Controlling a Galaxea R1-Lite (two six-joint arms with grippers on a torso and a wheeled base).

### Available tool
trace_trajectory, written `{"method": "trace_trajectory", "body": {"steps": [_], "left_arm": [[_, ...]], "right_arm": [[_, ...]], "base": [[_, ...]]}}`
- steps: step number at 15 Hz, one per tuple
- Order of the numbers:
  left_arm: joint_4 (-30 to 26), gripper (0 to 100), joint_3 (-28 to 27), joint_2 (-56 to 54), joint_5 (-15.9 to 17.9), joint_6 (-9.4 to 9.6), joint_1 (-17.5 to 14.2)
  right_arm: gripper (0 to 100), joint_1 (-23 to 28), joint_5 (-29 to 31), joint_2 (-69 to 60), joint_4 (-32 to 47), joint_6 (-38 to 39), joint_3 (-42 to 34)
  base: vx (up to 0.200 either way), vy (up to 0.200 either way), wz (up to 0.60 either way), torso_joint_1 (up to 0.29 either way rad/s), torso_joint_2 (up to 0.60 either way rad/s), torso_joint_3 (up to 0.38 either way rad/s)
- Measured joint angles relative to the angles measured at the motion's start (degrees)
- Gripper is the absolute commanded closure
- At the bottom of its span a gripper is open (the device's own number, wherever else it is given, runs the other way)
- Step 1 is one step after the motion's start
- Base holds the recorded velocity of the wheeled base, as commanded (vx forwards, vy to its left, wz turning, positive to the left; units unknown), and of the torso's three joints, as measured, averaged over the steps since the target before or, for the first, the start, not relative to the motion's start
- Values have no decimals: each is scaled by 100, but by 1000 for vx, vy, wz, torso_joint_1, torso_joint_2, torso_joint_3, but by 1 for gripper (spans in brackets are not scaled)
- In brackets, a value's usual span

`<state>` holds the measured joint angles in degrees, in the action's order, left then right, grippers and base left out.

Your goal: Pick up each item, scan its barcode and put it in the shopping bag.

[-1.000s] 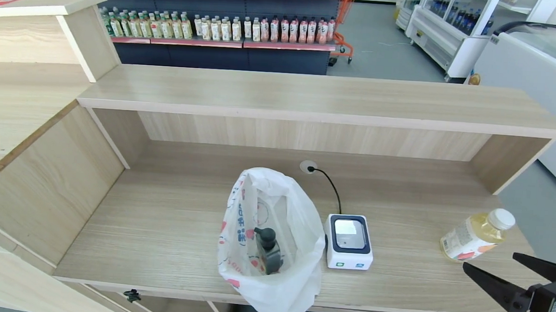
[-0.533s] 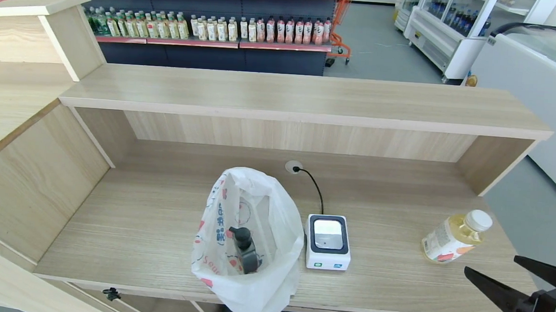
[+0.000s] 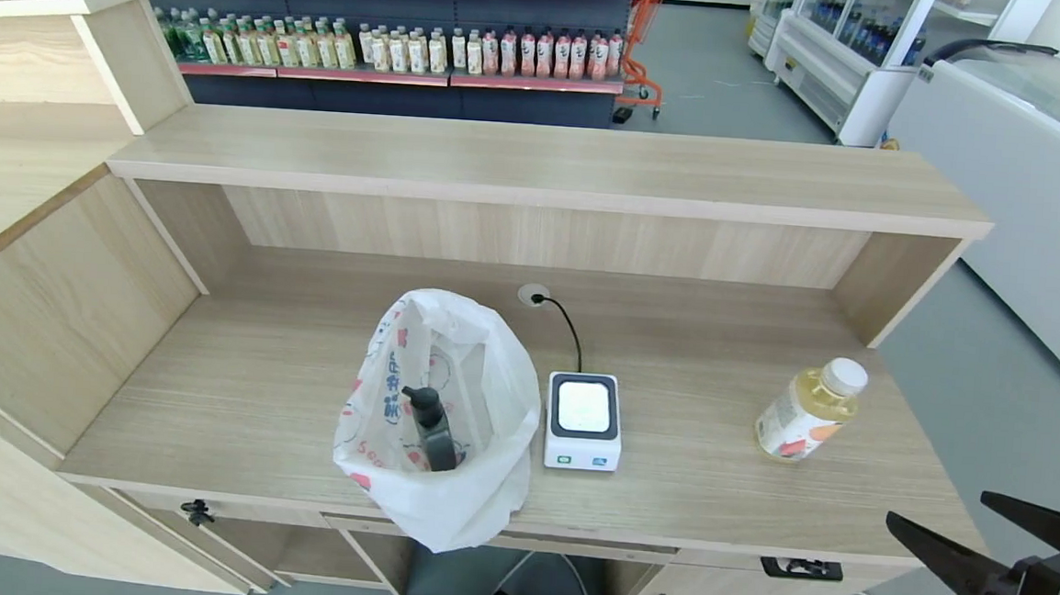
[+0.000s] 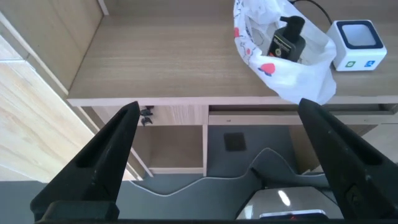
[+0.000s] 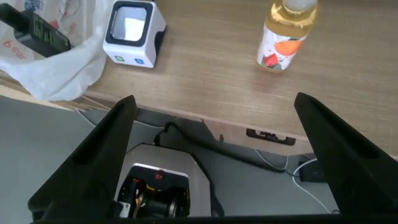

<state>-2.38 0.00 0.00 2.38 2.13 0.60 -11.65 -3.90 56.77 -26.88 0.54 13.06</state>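
A white plastic shopping bag (image 3: 469,395) stands open on the wooden counter (image 3: 248,391), with a black pump bottle (image 3: 431,431) inside it. Right beside the bag sits the white barcode scanner (image 3: 585,409). A yellow drink bottle (image 3: 808,423) with a white cap stands near the counter's right end. My right gripper (image 3: 938,509) is open and empty, off the counter's front right corner and short of the drink bottle (image 5: 286,34). My left gripper (image 4: 217,165) is open and empty, held in front of and above the counter's edge, with the bag (image 4: 280,62) farther off.
A raised shelf (image 3: 547,165) and side panels wall in the counter at the back and both ends. The scanner's black cable (image 3: 565,323) runs to a hole at the back. Drawers and open cabinet space (image 4: 168,146) lie under the front edge. Store shelves and freezers stand behind.
The whole head picture has shifted, so the camera has moved; the counter now appears farther off and more to the left. Bag, scanner and bottle keep their places on the counter. Both grippers stay open.
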Motion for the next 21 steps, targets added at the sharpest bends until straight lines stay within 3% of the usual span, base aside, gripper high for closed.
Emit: {"method": "trace_trajectory", "body": {"steps": [4,7,15,17,21], "left_arm": [[2,0,0,0,-2,-17,-2],[2,0,0,0,-2,7,-13],[0,0,0,0,0,0,0],[2,0,0,0,0,-20,-7],[0,0,0,0,0,-22,0]], "right_arm": [[0,0,5,28,-7,15,-57],[0,94,2,157,-35,55,-7],[0,877,-26,976,-199,312,312],[0,833,-156,1302,-563,452,467],[0,166,-532,2060,-1209,638,795]], "base": [[-200,-200,0,2,0,4],[0,0,0,0,0,0],[0,-175,0,7,4,1],[0,0,0,0,0,0],[0,0,0,0,0,0]]}}
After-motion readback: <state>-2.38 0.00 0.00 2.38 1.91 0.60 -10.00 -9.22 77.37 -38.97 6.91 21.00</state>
